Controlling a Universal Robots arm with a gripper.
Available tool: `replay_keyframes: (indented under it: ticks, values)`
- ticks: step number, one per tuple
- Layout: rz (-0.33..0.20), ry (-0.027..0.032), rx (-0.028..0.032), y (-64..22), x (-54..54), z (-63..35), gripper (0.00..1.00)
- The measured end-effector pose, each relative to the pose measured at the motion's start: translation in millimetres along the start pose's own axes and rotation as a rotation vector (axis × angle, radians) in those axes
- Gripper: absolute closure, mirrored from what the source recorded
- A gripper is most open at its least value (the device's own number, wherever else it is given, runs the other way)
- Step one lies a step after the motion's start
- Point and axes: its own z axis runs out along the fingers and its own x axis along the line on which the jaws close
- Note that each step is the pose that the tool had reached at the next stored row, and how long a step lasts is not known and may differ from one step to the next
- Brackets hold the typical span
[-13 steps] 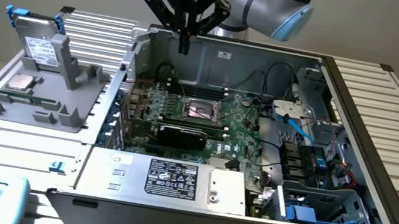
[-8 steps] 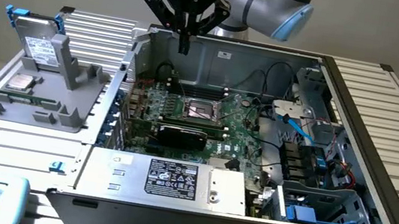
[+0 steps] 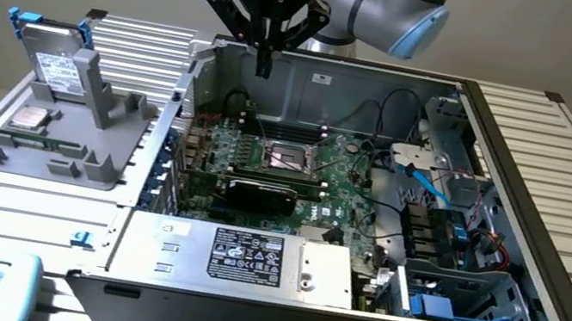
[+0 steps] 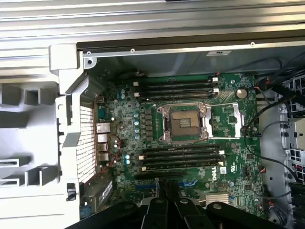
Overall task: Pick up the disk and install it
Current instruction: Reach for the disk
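The disk (image 3: 61, 63) is a grey-metal drive with a white printed label and a blue bracket. It stands upright at the back of a grey fixture (image 3: 53, 161) on the exterior view's left. My gripper (image 3: 264, 68) hangs shut and holds nothing, above the back wall of the open computer case (image 3: 522, 209), well to the right of the disk. In the wrist view my gripper (image 4: 167, 191) looks straight down on the green motherboard (image 4: 190, 157), its closed black fingertips (image 4: 162, 193) over the board's edge near the memory slots.
A small silver chip (image 3: 31, 118) and a green memory stick (image 3: 33, 142) lie on the fixture. Inside the case are an open processor socket (image 4: 185, 121), a silver power supply box (image 3: 246, 259), loose cables (image 3: 422, 183) and a drive cage (image 3: 461, 299) with blue parts.
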Motion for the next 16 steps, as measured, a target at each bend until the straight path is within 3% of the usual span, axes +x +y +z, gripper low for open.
replay_keyframes:
  ticks: [4, 16]
  values:
    - [0.0, 0.0011, 0.0003, 3.4, 7.1, 0.0, 0.89]
    - [0.0, 0.0033, 0.0003, 19.8, 52.1, 0.0, 0.89]
